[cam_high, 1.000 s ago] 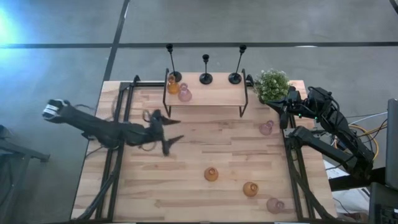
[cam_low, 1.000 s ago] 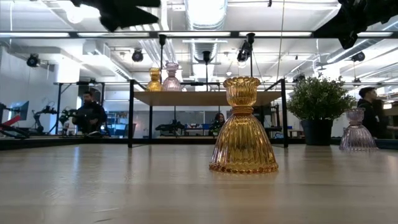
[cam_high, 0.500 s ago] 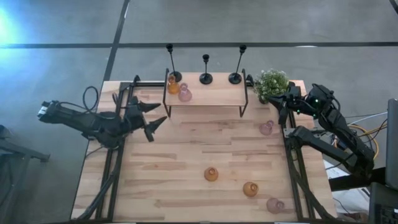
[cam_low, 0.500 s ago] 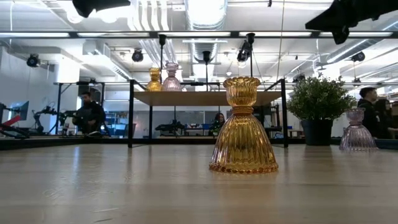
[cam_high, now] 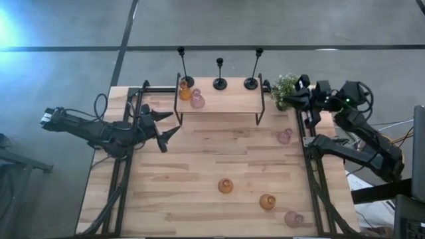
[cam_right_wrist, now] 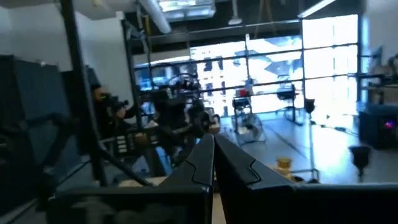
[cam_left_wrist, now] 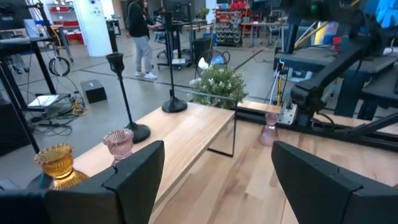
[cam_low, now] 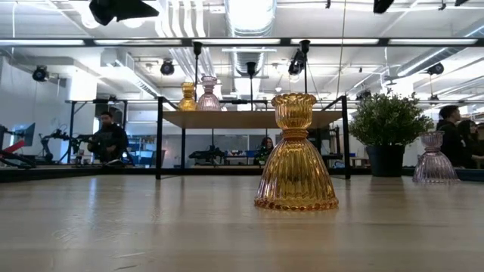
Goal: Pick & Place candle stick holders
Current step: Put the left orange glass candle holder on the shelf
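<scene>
Four squat ribbed glass holders, amber and pink — the nearest amber one (cam_high: pixel 226 186) — stand on the wooden table well ahead of the left gripper (cam_high: pixel 163 127), fingers apart. Light, slick, breakable: take its narrow neck. Right gripper (cam_high: pixel 295 94) hovers, fingers together.

light: bright ceiling strips | glare: high view's left edge | blur: right wrist

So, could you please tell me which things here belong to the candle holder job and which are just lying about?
Job:
black holders
shelf amber glass holder
shelf pink glass holder
table amber holders
table pink holders

Lying about:
wooden shelf
green plant
</scene>
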